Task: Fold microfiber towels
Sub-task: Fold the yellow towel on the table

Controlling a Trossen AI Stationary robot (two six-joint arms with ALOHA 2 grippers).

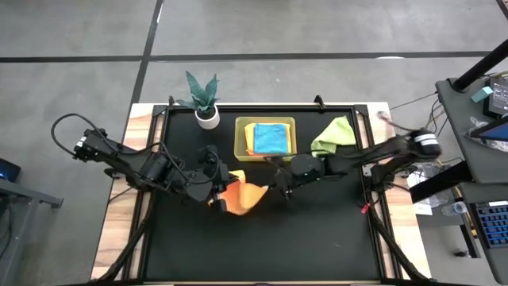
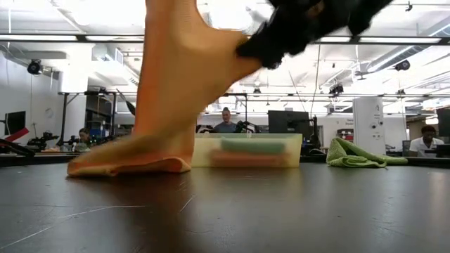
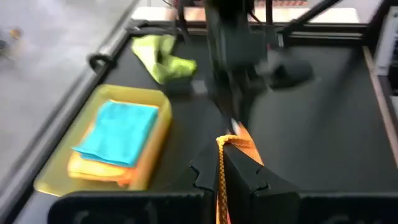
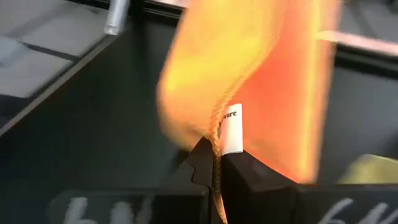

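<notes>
An orange-yellow towel (image 1: 242, 195) is held up between both grippers at mid-table, and its lower end (image 2: 126, 165) rests on the black table. My left gripper (image 1: 214, 189) is shut on its left side. My right gripper (image 1: 278, 181) is shut on its right side. A teal towel (image 1: 270, 138) lies folded on top of another folded cloth in the yellow-green bin (image 1: 241, 143). A lime green towel (image 1: 333, 135) lies crumpled on the table to the right of the bin. My left gripper pinches the orange towel's stitched edge (image 3: 220, 149) between its two fingers; the edge runs along the gap between them. The cloth is lifted at the hold. How many layers, I cannot tell. My right gripper pinches the orange towel's stitched edge (image 4: 216, 134) between its two fingers, right beside the white label (image 4: 231, 128). The cloth rises clear in front of the fingers and hangs from them toward the table in the low view (image 2: 183, 77).
A potted plant (image 1: 205, 102) stands at the far left of the black table. The bin sits at the far middle. A raised black frame (image 1: 373, 199) edges the table. People and desks show in the room beyond.
</notes>
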